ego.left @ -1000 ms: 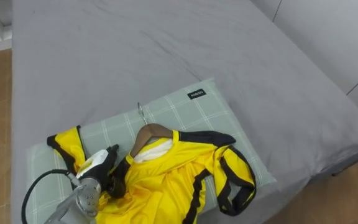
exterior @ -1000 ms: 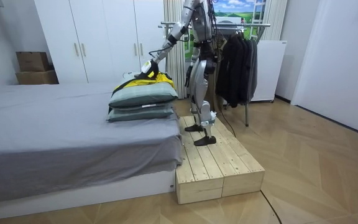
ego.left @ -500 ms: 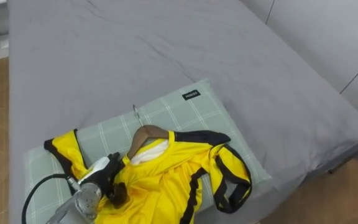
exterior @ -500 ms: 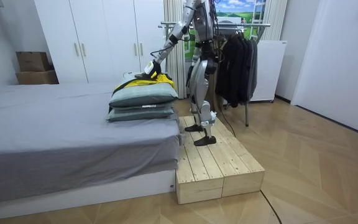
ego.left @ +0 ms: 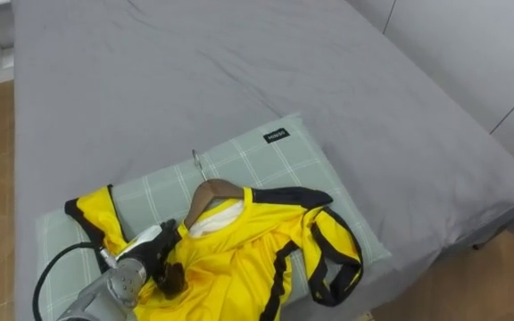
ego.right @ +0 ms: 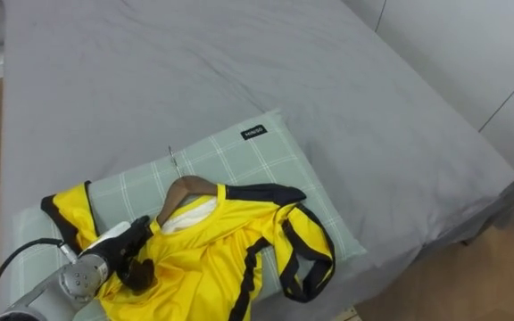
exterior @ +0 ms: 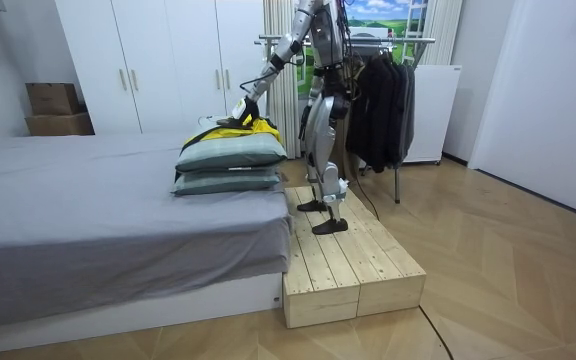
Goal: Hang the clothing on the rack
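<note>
A yellow shirt with black trim (ego.left: 239, 259) lies crumpled on a green checked pillow (ego.left: 266, 156) at the near edge of the grey bed (ego.left: 239, 71). A wooden hanger (ego.left: 212, 192) sits in its collar, and the metal hook (ego.left: 199, 160) points away from me. My left hand (ego.left: 145, 254) comes in from the lower left and rests on the shirt's left shoulder, its dark fingers curled down into the yellow cloth. In the room view I stand on a wooden platform (exterior: 353, 265) beside the bed, left arm stretched out to the shirt (exterior: 238, 124).
The shirt's pillow tops a stack of pillows (exterior: 230, 165) at the bed's corner. Behind me stands a clothes rack (exterior: 388, 40) with dark clothes (exterior: 383, 110) hanging on it. White wardrobes (exterior: 148, 60) line the wall, and wood floor surrounds the platform.
My left hand has slid a little nearer to me along the shirt's shoulder. The shirt and hanger have hardly moved.
</note>
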Available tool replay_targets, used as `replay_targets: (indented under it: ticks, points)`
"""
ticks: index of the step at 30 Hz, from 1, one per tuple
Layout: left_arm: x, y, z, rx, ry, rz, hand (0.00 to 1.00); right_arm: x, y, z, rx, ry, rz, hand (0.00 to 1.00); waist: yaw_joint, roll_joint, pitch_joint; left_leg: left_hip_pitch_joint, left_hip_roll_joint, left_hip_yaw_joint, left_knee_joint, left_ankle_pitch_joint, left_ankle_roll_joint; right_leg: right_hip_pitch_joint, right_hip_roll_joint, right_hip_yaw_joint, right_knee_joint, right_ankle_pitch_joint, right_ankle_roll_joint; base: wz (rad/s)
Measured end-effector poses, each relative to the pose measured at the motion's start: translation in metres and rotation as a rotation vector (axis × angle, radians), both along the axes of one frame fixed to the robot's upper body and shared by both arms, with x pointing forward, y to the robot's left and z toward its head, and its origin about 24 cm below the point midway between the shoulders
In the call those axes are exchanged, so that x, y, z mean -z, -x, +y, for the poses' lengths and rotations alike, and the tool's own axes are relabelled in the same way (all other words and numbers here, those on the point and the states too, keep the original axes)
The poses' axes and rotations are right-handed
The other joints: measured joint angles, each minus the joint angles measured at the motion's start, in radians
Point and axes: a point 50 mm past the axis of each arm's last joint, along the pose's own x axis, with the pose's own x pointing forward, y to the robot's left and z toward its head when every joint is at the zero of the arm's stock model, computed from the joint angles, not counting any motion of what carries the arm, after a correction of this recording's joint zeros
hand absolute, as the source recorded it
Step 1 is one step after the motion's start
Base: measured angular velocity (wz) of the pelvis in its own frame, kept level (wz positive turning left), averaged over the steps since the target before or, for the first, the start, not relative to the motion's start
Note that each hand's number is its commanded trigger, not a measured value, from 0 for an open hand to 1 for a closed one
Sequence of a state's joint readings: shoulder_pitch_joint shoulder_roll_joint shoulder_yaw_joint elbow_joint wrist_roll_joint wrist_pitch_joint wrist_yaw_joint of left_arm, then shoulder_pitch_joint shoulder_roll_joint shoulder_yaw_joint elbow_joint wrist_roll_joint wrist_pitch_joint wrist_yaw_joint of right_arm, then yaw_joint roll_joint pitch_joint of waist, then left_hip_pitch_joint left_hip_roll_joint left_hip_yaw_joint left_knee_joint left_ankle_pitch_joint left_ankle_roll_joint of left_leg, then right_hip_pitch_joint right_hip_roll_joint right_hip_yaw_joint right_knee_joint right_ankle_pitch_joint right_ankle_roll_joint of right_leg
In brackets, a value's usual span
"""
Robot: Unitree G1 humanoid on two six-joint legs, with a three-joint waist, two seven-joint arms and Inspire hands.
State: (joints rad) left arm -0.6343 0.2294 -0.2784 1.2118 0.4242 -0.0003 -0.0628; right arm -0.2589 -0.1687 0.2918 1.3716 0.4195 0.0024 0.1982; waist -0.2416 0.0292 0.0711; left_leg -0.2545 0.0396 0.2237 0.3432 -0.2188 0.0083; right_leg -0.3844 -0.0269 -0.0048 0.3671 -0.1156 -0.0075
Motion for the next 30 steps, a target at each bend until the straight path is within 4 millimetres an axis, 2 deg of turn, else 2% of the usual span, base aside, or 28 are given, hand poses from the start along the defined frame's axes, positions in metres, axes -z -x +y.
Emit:
replay_targets:
  ticks: [4,5,6,7,17,30]
  points:
    - [0.000,0.000,0.000,0.003,0.002,0.006,0.00,0.000,0.000,0.000,0.000,0.000,0.000,0.00,0.000,0.000,-0.0001,0.001,0.000,0.000,0.000,0.000,0.000,0.000,0.000,0.001,0.001,0.000,0.000,0.00]
    - [0.000,0.000,0.000,0.003,0.003,0.007,0.34,0.000,0.000,0.000,0.000,0.000,0.000,0.00,0.000,0.000,-0.0001,0.001,0.000,0.000,0.000,0.000,0.000,0.000,0.000,0.001,0.002,0.000,0.000,0.00]
    - [0.000,0.000,0.000,0.003,0.002,0.007,0.79,0.000,0.000,0.000,0.000,0.000,-0.001,0.00,0.000,0.000,-0.0001,0.001,0.000,0.000,0.000,0.000,0.000,0.000,0.000,0.001,0.003,0.000,0.000,0.00]
    - [0.000,0.000,0.000,0.003,0.002,0.007,1.00,0.000,0.000,0.000,0.000,0.000,-0.001,0.00,0.000,0.000,-0.0001,0.001,0.000,0.000,0.001,0.000,0.000,0.000,0.000,0.001,0.004,0.000,0.000,0.00]
    - [-0.007,-0.004,0.010,-0.021,-0.028,-0.030,1.00,0.000,-0.001,0.000,0.000,0.001,-0.002,0.00,0.000,0.000,-0.0001,0.005,0.000,0.003,0.002,0.001,0.002,0.000,-0.001,0.002,0.011,0.000,0.000,0.00]
    - [0.003,0.001,-0.004,0.013,-0.009,0.022,1.00,-0.001,-0.002,0.000,0.002,0.002,-0.006,0.00,-0.001,-0.002,0.0006,-0.011,0.000,0.010,0.003,0.001,0.003,-0.020,-0.002,0.003,0.013,0.000,0.000,-0.01]
